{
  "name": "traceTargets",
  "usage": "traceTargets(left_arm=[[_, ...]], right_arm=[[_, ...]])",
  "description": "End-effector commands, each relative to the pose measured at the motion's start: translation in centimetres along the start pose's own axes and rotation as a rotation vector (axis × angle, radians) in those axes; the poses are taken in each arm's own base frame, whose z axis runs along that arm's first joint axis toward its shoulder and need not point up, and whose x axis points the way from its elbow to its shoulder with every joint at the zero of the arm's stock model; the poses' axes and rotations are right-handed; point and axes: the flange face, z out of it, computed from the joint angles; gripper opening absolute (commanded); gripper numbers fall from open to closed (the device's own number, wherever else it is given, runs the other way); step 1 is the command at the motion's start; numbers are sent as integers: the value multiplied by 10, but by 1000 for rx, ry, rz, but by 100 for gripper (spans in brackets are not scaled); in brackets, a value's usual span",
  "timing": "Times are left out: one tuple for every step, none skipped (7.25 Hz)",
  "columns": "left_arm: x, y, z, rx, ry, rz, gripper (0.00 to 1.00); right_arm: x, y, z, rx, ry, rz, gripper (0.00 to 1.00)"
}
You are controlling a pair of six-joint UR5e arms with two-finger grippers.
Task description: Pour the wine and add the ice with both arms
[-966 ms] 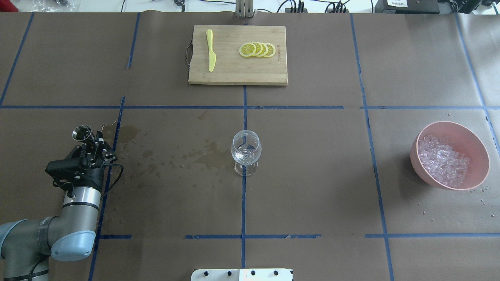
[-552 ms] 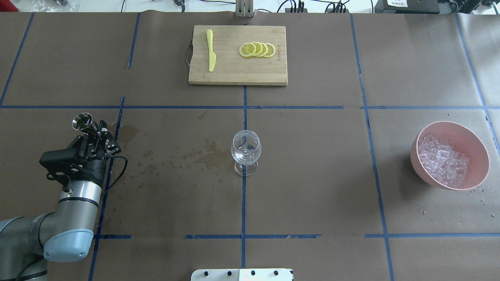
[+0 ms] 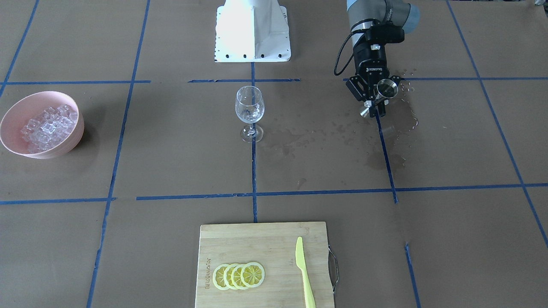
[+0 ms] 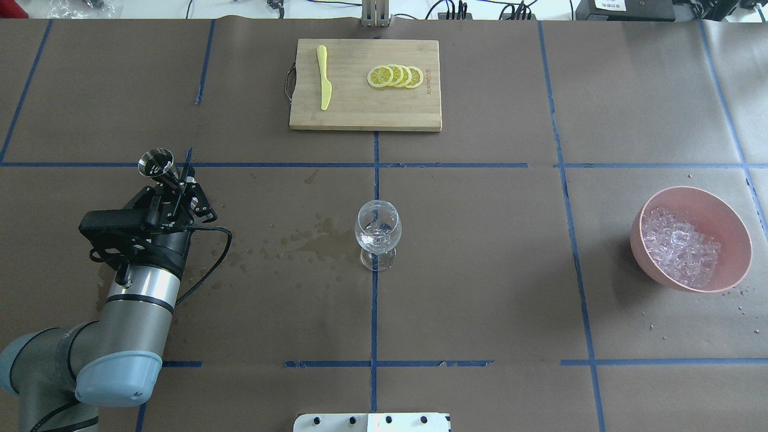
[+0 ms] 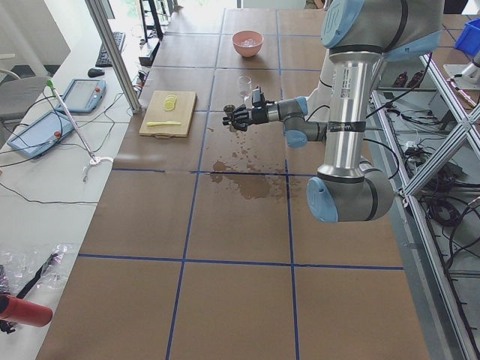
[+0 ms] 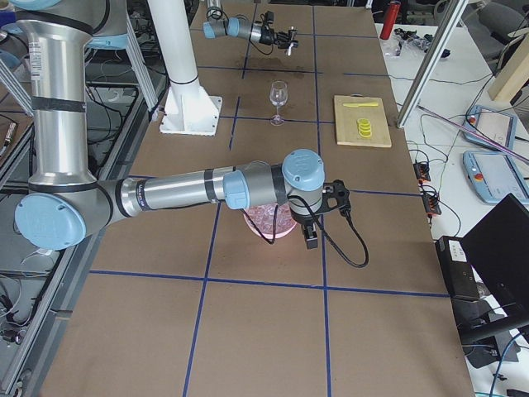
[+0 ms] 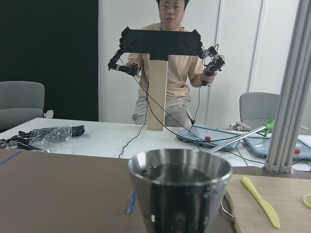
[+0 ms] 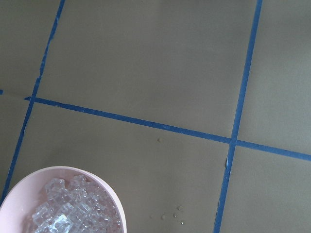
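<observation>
Any wine sits in the jigger [image 4: 155,162], though you can't see its level. The left gripper [image 4: 179,187] clamps it in its jaws, well left of the glass [image 4: 378,228]. Pouring seems in hand: carry it over the rim, then tip. The bowl [image 4: 729,240] holds the ice [image 4: 681,249]; of the right gripper [image 6: 311,238] above it, you can't tell the jaws. The left reads "ROBOTIQ".

L arm [image 4: 138,294] reaching fwd, L gripper [image 4: 175,183] clamped on jigger [image 4: 156,162]; R arm [image 6: 182,192] outstretched, R gripper [image 6: 312,234] state unclear
</observation>
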Motion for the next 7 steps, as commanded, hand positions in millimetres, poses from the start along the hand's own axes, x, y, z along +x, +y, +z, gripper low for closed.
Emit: traceTargets(left_arm=[[39, -18, -3, 9, 32, -29, 0], [53, -26, -4, 15, 43, 52, 0], [65, -33, -6, 18, 54, 55, 0], [94, -48, -12, 22, 83, 2, 0], [129, -71, -21, 25, 119, -43, 0], [144, -74, -25, -37, 177, 18, 0], [154, -71, -29, -87, 224, 43, 0]], right_arm=[[1, 1, 1, -3, -3, 4, 100], [1, 0, 1, -2, -3, 2, 100], [1, 0, 2, -4, -3, 3, 100], [1, -2, 2, -3, -3, 2, 100], [1, -4, 2, -3, -3, 2, 100], [0, -4, 1, -1, -3, -1, 100], [1, -4, 1, 0, -3, 0, 100]])
